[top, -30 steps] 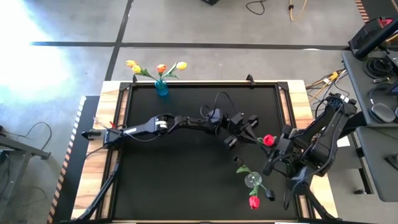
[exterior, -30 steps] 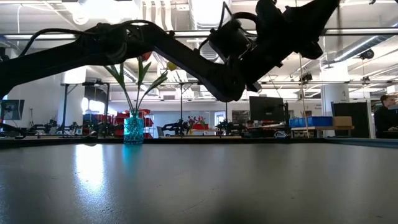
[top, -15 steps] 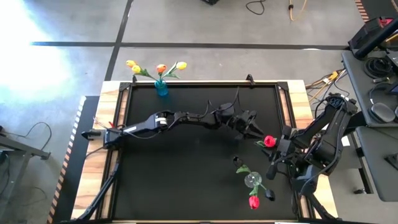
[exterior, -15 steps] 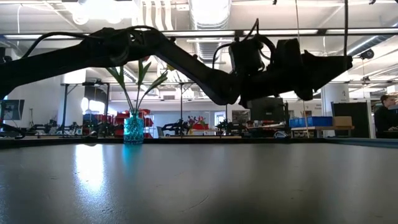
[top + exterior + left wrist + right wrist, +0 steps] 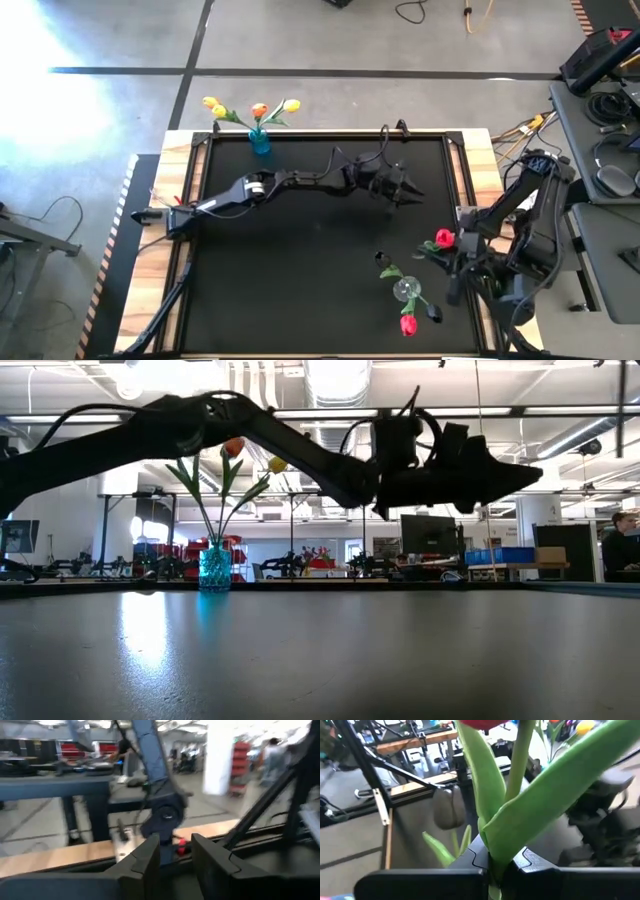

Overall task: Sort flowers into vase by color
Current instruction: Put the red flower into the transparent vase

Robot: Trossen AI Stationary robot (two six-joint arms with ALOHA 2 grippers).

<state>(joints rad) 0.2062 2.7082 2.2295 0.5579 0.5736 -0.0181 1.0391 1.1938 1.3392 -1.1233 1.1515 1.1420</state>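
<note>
A black-topped table [image 5: 300, 270] seen from above, with two dark robot arms reaching over it. A small blue glass vase [image 5: 260, 142] stands at the table's far left edge, holding yellow and orange tulips [image 5: 258, 109] that lean out over the floor.

The left gripper [image 5: 412, 191] hangs above the table to the right of the blue vase, near the far edge; its fingers [image 5: 150, 854] stand parted with nothing between them.

The right gripper [image 5: 447, 262] is well to the right of the blue vase, at the table's right edge, clenched on the green stem of a red tulip [image 5: 443, 238]. Its wrist camera shows stem and leaves [image 5: 520, 815] pinched between the fingers.

Just beside that gripper stands a clear glass vase [image 5: 405, 289] holding another red tulip [image 5: 408, 325] and two dark tulips [image 5: 434, 313].
</note>
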